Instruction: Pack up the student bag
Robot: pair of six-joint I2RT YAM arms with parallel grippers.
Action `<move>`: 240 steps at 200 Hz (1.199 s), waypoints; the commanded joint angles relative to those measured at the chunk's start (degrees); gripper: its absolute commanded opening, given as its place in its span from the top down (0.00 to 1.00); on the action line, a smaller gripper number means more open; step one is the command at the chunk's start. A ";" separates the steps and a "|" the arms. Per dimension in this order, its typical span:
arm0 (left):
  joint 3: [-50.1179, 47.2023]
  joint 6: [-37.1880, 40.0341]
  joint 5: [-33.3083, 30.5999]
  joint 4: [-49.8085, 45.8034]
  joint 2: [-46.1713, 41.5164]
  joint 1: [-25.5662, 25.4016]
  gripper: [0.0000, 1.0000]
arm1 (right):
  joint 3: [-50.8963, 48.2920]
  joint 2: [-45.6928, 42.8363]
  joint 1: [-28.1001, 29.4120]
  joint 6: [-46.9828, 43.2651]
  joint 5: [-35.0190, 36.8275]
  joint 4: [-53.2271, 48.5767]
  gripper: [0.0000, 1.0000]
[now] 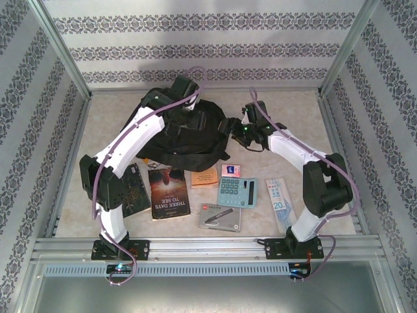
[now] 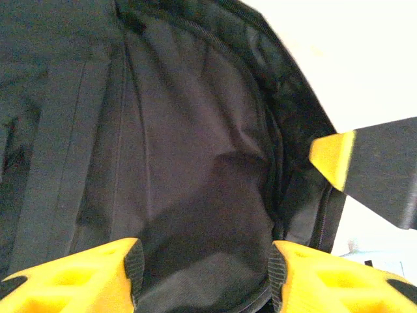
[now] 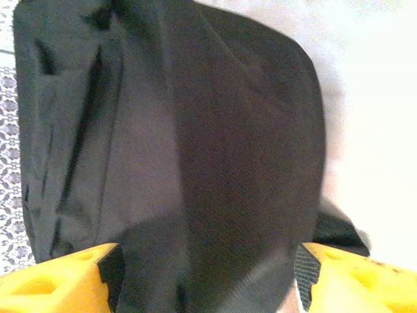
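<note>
Farthest out on the near side of the student bag (image 1: pixel 189 149) lies a grey pen case (image 1: pixel 219 216). Closer to the bag are a dark book (image 1: pixel 135 189), the book titled Three Days to See (image 1: pixel 169 193), a calculator (image 1: pixel 236 192) and a ruler packet (image 1: pixel 279 197), and a small brown booklet (image 1: pixel 204 177) sits just beside the bag's near edge. The bag itself lies flat, long axis roughly left to right, its lining showing through the open mouth in the left wrist view. The right gripper (image 3: pixel 208 264) hangs at the bag's right end, fingers spread wide and pinching nothing; it looks the nearer arm for the calculator. The left gripper (image 2: pixel 203 261) sits over the bag's far side, jaws partly apart with lining between them; whether they pinch it I cannot tell.
</note>
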 commanded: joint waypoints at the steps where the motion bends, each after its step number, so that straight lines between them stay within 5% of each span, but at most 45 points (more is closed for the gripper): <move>1: 3.94 2.51 0.34 -3.65 3.21 0.02 0.46 | 2.90 3.51 -0.40 0.38 -0.19 -2.24 0.39; 66: 5.48 1.57 4.21 -3.67 10.07 -0.24 0.45 | -0.25 4.85 -2.52 5.40 -8.86 10.40 1.00; 114: 4.90 3.14 9.18 -5.00 11.94 -0.33 0.42 | -7.88 3.65 -4.35 15.66 -17.82 31.30 1.00; 165: 1.27 5.99 14.28 -4.67 9.43 -0.59 0.40 | -9.69 4.05 -4.30 15.45 -18.80 32.22 1.00; 240: -5.63 7.70 9.72 -3.21 7.06 -1.29 0.39 | -10.23 4.99 -4.52 16.48 -19.50 33.67 1.00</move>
